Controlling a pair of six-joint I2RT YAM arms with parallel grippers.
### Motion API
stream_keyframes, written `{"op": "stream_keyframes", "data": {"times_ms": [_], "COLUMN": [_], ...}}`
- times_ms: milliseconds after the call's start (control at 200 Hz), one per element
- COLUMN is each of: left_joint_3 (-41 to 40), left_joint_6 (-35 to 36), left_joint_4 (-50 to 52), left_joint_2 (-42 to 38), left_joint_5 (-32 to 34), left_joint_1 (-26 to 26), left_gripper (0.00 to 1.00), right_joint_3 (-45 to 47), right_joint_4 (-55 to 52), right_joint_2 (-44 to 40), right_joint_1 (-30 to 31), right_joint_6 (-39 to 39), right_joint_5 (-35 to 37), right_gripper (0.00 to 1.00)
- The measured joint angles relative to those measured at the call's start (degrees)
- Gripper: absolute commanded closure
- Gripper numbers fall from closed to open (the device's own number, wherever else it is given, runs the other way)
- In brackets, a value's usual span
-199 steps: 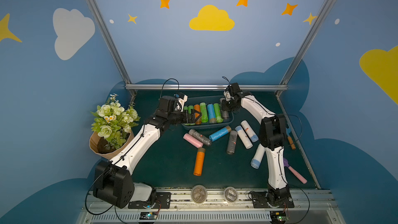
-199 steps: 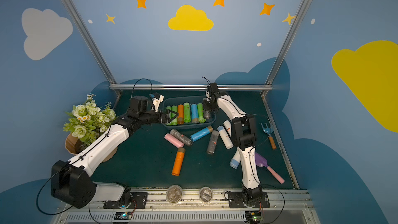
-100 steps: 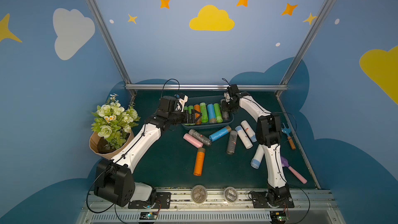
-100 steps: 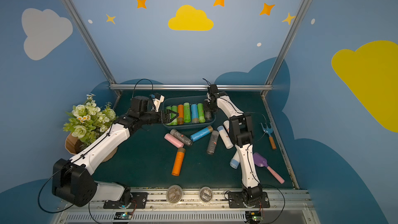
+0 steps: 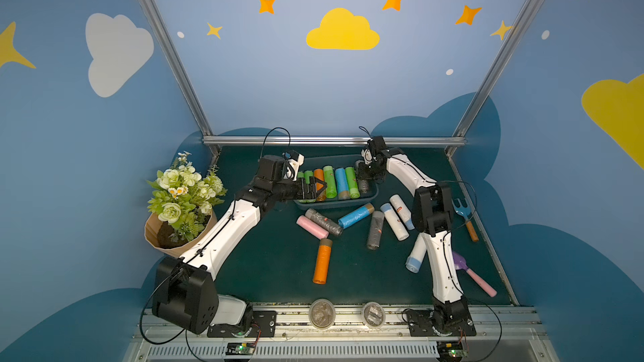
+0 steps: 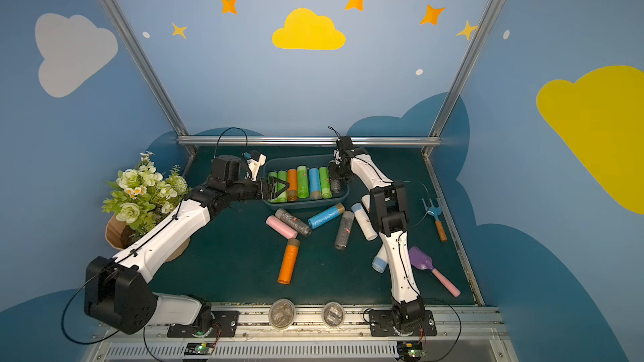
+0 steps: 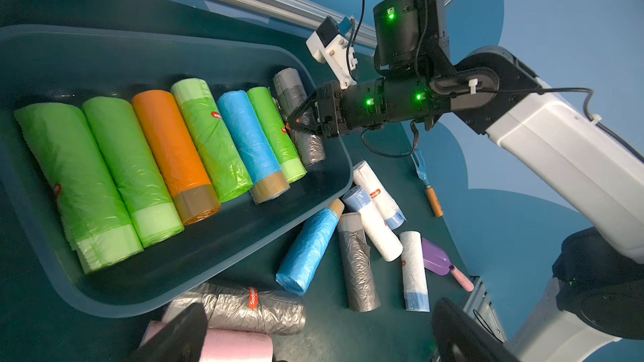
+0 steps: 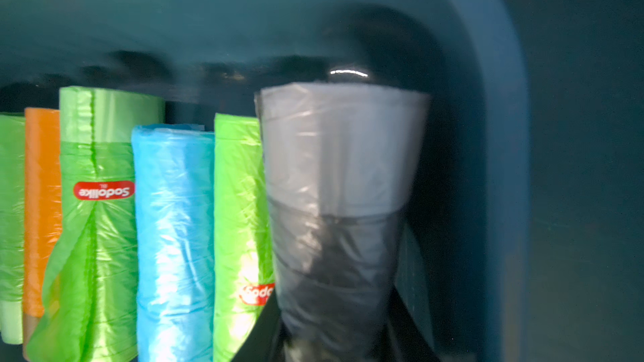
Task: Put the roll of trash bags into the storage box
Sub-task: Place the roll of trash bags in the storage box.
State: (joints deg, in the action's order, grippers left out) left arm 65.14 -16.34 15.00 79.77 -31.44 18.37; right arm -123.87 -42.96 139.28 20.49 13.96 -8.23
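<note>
Pinching grey roll with right claw at 3 o'clock of box, holding left claw open. Risking jamming on green roll, squeezing into tight gap.

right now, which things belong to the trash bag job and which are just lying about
job: storage box, grey roll in the right gripper, loose rolls like the orange roll
lying about: flower pot, blue fork, purple shovel, lidded cups

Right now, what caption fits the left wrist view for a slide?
Right gripper grips grey roll beside six coloured rolls in the storage box.
</note>
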Motion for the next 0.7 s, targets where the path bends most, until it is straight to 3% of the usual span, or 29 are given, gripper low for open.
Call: {"op": "stream_keyframes", "data": {"times_ms": [701], "left_joint_3": [0.0], "left_joint_6": [-0.3], "left_joint_4": [0.0], "left_joint_2": [0.0], "left_joint_5": [-0.5], "left_joint_1": [-0.4], "left_gripper": [0.0], "right_joint_3": [-3.6], "right_joint_4": [-3.0], "right_joint_2": [1.8], "right_joint_1": [0.6], "right_joint_6": [-0.3], "right_joint_5": [0.2], "right_gripper": [0.57]}}
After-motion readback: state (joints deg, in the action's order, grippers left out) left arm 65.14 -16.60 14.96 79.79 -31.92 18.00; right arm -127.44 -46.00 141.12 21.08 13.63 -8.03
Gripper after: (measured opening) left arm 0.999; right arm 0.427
